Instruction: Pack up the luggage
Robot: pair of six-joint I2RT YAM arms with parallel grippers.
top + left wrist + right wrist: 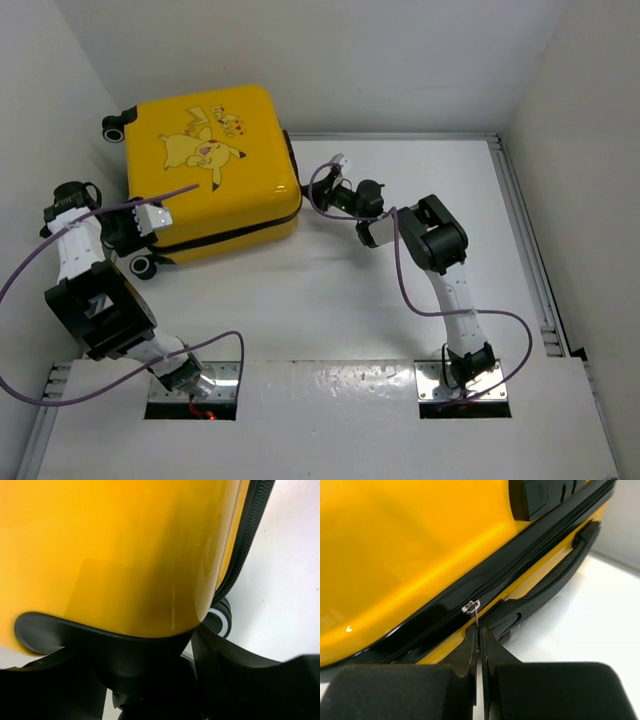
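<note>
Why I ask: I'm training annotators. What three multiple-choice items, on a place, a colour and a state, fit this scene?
1. Where on the table does the luggage lie?
A) far left corner
B) near right corner
C) between the arm bases

2. What colour is its shell?
A) pink
B) yellow
C) blue

3. What is the right gripper doing?
A) hanging open over bare table
B) shut on the zipper pull
C) clamping a wheel

Answers:
1 A, the top view shows it at the far left.
2 B, the shell is glossy yellow in every view.
3 B, the right wrist view shows it pinching the metal pull.
</note>
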